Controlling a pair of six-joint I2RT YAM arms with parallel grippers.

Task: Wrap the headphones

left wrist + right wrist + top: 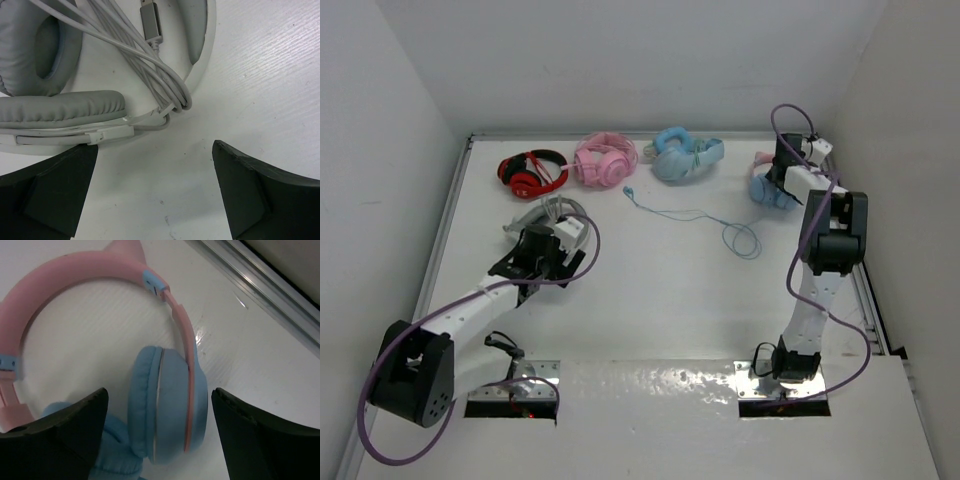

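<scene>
Right gripper (160,392) hangs with jaws wide apart, straddling one blue earcup of the headphones (172,410), which lie at the far right of the tabletop (650,300) with their thin cable (672,212) trailing left. They look light, with a stiff pink band that seems best to hold and soft cups, while the limp cable will likely flop and tangle. Left gripper (155,150) is open too, by a grey pair (60,107); no writing is legible
</scene>
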